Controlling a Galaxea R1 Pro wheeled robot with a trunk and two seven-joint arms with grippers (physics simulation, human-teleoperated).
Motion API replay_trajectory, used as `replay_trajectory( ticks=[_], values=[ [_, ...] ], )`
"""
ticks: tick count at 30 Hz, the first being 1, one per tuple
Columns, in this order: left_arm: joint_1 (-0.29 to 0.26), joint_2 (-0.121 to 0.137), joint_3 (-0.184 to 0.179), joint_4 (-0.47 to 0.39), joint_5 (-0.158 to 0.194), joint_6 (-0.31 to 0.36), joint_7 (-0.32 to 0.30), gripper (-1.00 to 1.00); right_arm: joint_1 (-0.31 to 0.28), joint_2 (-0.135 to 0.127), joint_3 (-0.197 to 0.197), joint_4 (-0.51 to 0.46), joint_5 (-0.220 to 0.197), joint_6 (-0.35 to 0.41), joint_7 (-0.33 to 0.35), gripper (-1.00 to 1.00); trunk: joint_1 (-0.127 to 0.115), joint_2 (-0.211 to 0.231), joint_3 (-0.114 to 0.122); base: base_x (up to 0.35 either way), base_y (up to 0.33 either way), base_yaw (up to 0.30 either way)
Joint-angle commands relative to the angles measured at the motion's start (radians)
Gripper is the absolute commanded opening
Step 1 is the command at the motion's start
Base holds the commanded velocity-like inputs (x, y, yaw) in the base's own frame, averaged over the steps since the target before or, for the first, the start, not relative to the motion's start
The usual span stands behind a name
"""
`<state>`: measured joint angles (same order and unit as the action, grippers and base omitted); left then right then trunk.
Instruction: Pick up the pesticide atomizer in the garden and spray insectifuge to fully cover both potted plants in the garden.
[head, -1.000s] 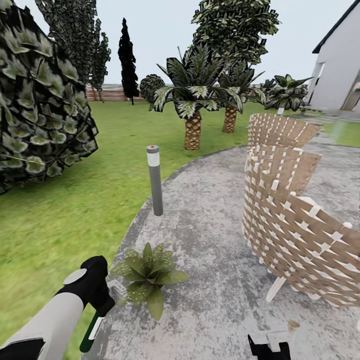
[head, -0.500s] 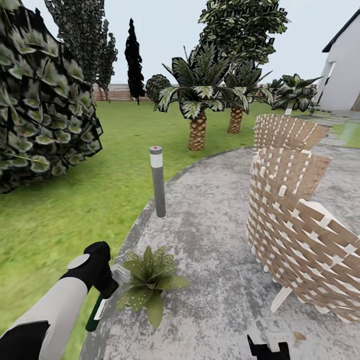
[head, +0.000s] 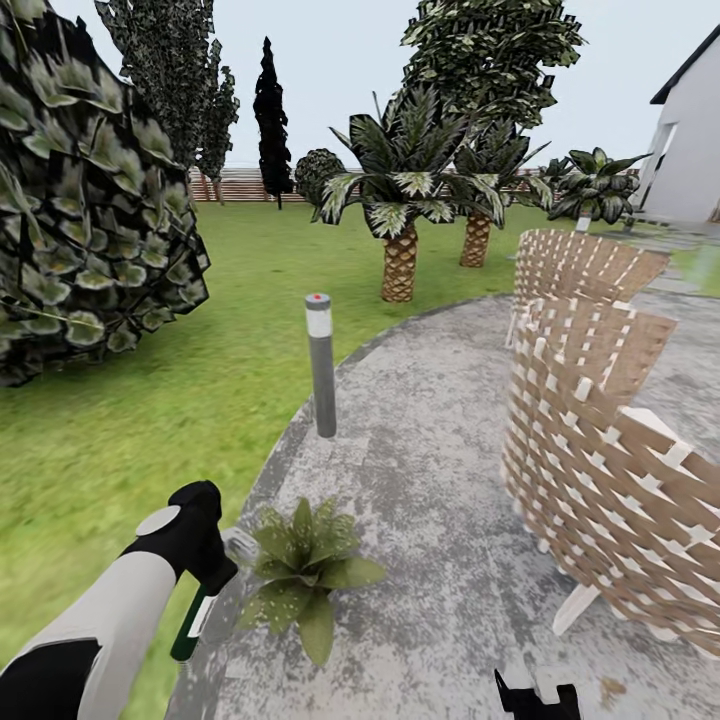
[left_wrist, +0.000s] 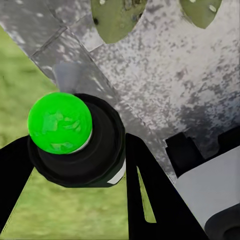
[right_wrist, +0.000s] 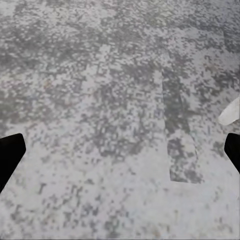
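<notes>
Head view: left gripper (head: 207, 582) clamped on the atomizer (head: 189, 625) beside a potted plant (head: 305, 570).
The bottle hangs tilted from the closed fingers, at the paving's (head: 430, 480) edge by the lawn (head: 150, 420), just left of the rosette; in the left wrist view its green cap (left_wrist: 60, 122) sits between the black fingers (left_wrist: 150, 200). Right gripper (right_wrist: 120, 150) is spread wide over bare paving. A bollard lamp (head: 321, 365) stands beyond the plant, woven chairs (head: 600, 440) to the right.

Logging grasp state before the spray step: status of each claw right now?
Left claw: shut on the pesticide atomizer.
Right claw: open, holding nothing, above the grey paving.
</notes>
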<state>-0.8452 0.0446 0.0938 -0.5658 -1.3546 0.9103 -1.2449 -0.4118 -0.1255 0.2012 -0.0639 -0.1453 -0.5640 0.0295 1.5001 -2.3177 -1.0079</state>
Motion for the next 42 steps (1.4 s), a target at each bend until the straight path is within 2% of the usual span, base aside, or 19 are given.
replay_trajectory(
  ticks=[1,5,10,19,23,28,34,38,42],
  values=[
    [0.0,0.0,0.004,-0.001,-0.009,0.007,-0.01,-1.0,-0.001,0.0,0.007,0.001,-0.011,-0.004,0.003,1.0,0.0,0.0,-0.001,0.21,0.26,0.0],
    [0.001,0.0,0.004,0.001,-0.008,0.006,-0.008,-1.0,-0.001,0.0,0.007,0.001,-0.011,-0.004,0.003,1.0,0.0,0.0,-0.001,0.191,0.28,0.0],
    [0.002,-0.004,0.006,0.044,-0.012,0.004,0.0,-1.0,-0.001,0.0,0.007,0.001,-0.011,-0.004,0.004,1.0,0.0,0.0,-0.001,0.2,0.238,0.0],
    [0.009,-0.006,0.006,0.053,-0.014,0.003,0.001,-1.0,-0.001,0.0,0.007,0.001,-0.011,-0.004,0.004,1.0,0.0,0.0,-0.001,0.121,0.013,-0.112],
    [0.01,-0.004,-0.035,0.053,-0.026,0.005,-0.003,-1.0,-0.001,0.0,0.007,0.001,-0.011,-0.004,0.004,1.0,0.0,0.0,-0.001,0.001,0.0,-0.123],
    [0.011,0.008,-0.052,0.106,-0.032,0.006,0.001,-1.0,-0.001,0.0,0.007,0.001,-0.01,-0.004,0.004,1.0,0.0,0.0,-0.001,0.0,0.0,-0.009],
    [-0.011,-0.005,-0.049,0.095,-0.031,0.006,0.0,-1.0,-0.001,0.0,0.007,0.001,-0.011,-0.004,0.004,1.0,0.0,0.0,-0.001,0.0,0.0,0.0],
    [-0.008,-0.013,-0.045,0.045,-0.029,0.005,0.001,-1.0,-0.001,0.0,0.007,0.001,-0.011,-0.004,0.004,1.0,0.0,0.0,-0.001,-0.027,-0.052,0.0],
    [-0.003,-0.015,-0.045,0.031,-0.03,0.004,0.001,-1.0,-0.001,0.0,0.007,0.001,-0.011,-0.004,0.004,1.0,0.0,0.0,-0.001,-0.229,-0.138,0.0]
  ],
)
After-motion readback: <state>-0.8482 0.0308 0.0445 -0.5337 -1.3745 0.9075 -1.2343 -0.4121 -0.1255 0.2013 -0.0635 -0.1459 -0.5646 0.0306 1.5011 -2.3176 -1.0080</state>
